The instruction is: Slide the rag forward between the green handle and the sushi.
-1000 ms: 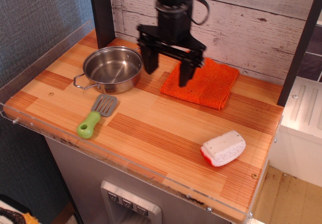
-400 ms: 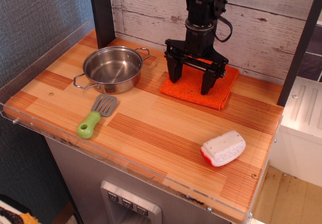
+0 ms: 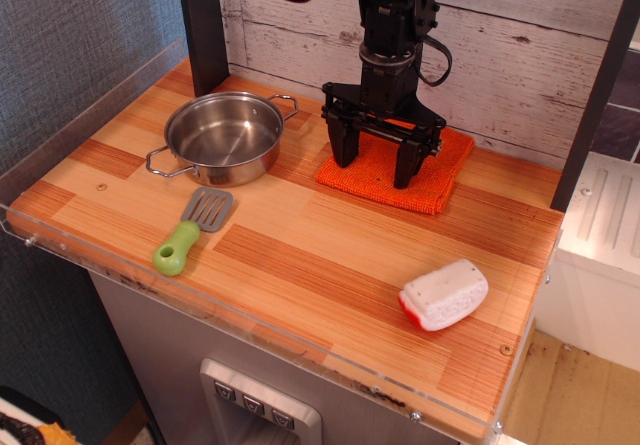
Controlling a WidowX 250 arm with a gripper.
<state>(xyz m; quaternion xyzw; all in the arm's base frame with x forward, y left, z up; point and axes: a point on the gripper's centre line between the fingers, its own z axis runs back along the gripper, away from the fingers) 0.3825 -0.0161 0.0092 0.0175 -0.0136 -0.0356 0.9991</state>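
The orange knitted rag [image 3: 440, 175] lies flat at the back of the wooden counter, against the white plank wall. My black gripper [image 3: 375, 170] points straight down over the rag's left half, jaws spread wide, both fingertips on or just above the cloth. Nothing is held between the fingers [image 3: 343, 150]. The green handle [image 3: 176, 248] of the toy spatula rests near the front left, its grey slotted head pointing toward the pot. The sushi [image 3: 444, 294], a white speckled block with a red-orange edge, sits at the front right.
A steel pot [image 3: 223, 137] with wire loop handles stands at the back left, beside the rag. A clear plastic lip [image 3: 250, 315] edges the counter's front and left side. Dark posts [image 3: 203, 20] rise at the back left and right.
The gripper swung right from beside the pot and dropped onto the rag, then shifted slightly left. The rag's near left corner has crept a little left with it.
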